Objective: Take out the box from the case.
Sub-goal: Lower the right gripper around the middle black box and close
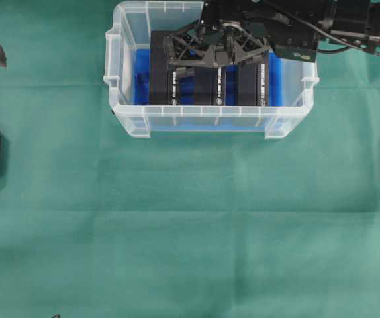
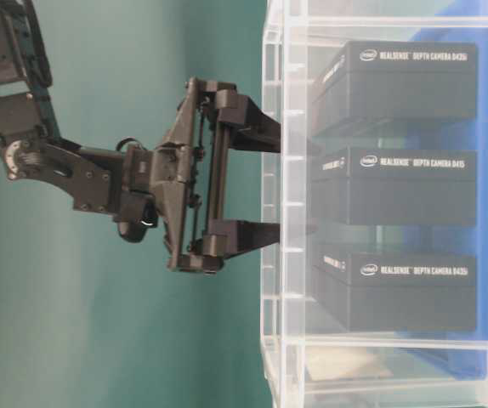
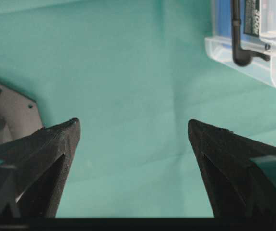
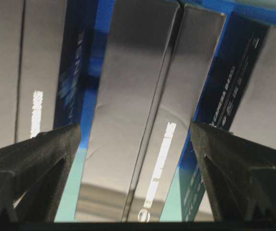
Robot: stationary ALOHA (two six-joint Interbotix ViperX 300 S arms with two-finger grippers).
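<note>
Two fingers of the right hand [image 4: 135, 134] stand wide apart, gripping nothing, straddling the middle black box [image 4: 143, 110] as seen in the right wrist view. From overhead that hand [image 1: 218, 54] hangs over the case [image 1: 129, 122], with its arm coming in from the upper right. In the table-level view its fingers [image 2: 252, 132] point toward the clear wall of the case [image 2: 282, 255] just beside its rim. Three black boxes stand side by side on the blue cloth [image 1: 140, 83] that lines the case; the middle box [image 1: 224, 83] lies under the hand. The left hand [image 3: 134, 127] is also spread apart and empty, over the bare green tabletop [image 1: 190, 232], well apart from the case
</note>
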